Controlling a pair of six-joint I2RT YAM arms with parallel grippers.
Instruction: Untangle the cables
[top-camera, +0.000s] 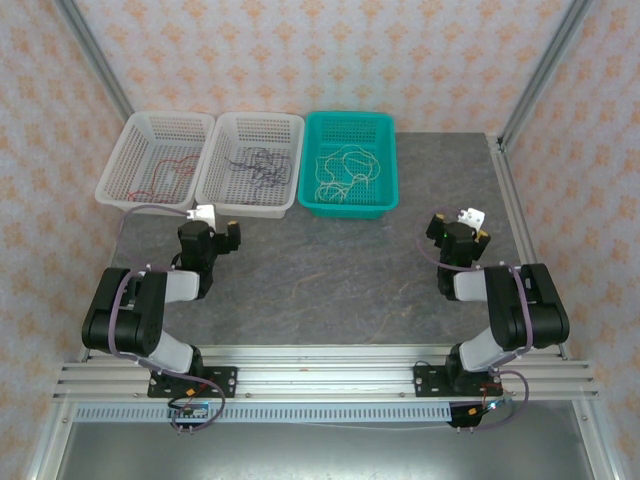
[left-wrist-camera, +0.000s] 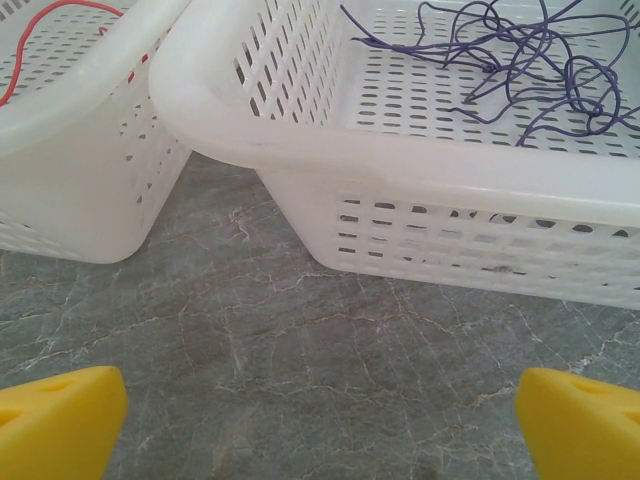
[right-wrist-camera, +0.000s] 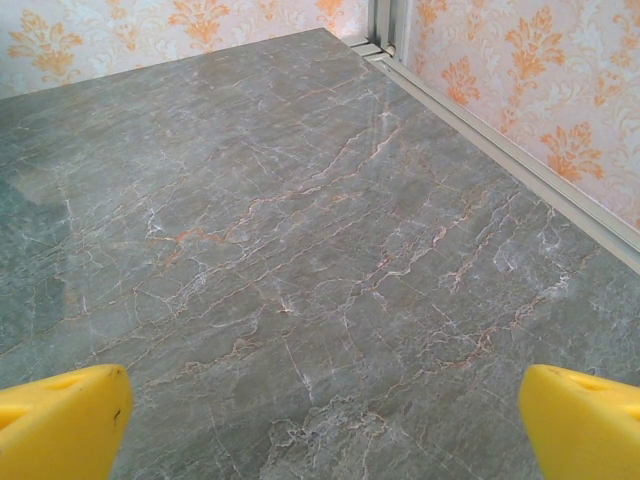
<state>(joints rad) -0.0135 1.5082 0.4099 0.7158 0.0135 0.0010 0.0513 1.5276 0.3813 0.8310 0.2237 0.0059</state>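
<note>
The red cable lies looped in the left white basket. The dark purple cable lies in the middle white basket, and it shows as tangled loops in the left wrist view. The cream-white cable lies in the teal basket. My left gripper is open just in front of the white baskets, its yellow fingertips wide apart over bare table. My right gripper is open at the right, yellow fingertips apart, holding nothing.
The three baskets stand side by side along the back of the grey marbled table. A metal frame rail runs along the table's right edge beside the patterned wall.
</note>
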